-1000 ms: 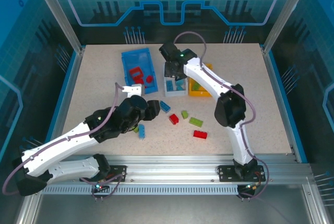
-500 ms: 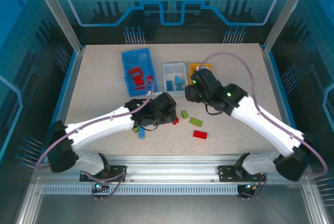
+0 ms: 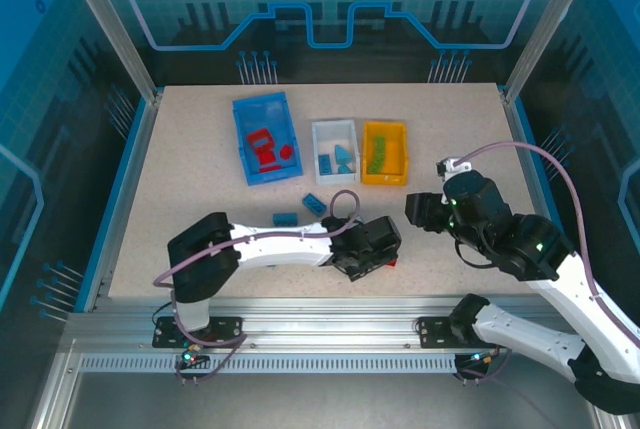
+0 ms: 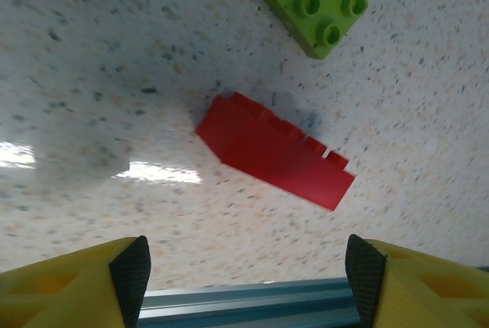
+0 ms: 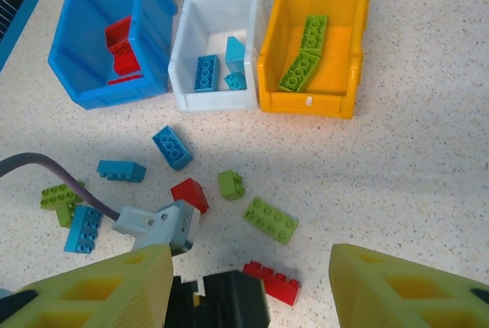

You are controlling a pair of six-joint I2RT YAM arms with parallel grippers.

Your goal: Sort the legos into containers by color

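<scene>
Speckled table (image 4: 92,60): red lego (image 4: 275,161) just ahead of spread left end effector (image 4: 246,261); right end effector (image 5: 250,261) spread

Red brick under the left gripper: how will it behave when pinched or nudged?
Probably rigid: the red brick shows hard, straight moulded edges, so it shouldn't flex. Its smooth faces on the glossy table suggest it may skid or spin if touched off-centre. It lies low and long, so rolling or tipping seems unlikely.
</scene>
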